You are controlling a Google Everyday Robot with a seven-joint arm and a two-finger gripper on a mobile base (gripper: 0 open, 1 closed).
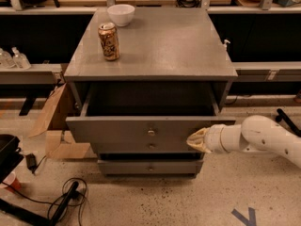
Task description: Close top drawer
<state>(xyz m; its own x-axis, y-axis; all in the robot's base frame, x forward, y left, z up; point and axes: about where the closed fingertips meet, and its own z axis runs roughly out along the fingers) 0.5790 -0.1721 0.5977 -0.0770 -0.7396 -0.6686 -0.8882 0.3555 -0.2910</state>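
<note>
The top drawer [117,131] of the grey cabinet is pulled out wide, its flat grey front carrying a small metal centre knob [151,132]. Its inside looks dark and empty. My gripper [197,140] reaches in from the right on a white arm and touches the right end of the drawer front. Two shorter drawer fronts [150,166] sit below it, the bottom one pushed further in.
A brown drink can [109,41] and a white bowl [121,14] stand on the cabinet top [164,41]. Cardboard [54,126] lies on the floor at the left, with cables and a black object [61,206] at the lower left. Shelving runs behind.
</note>
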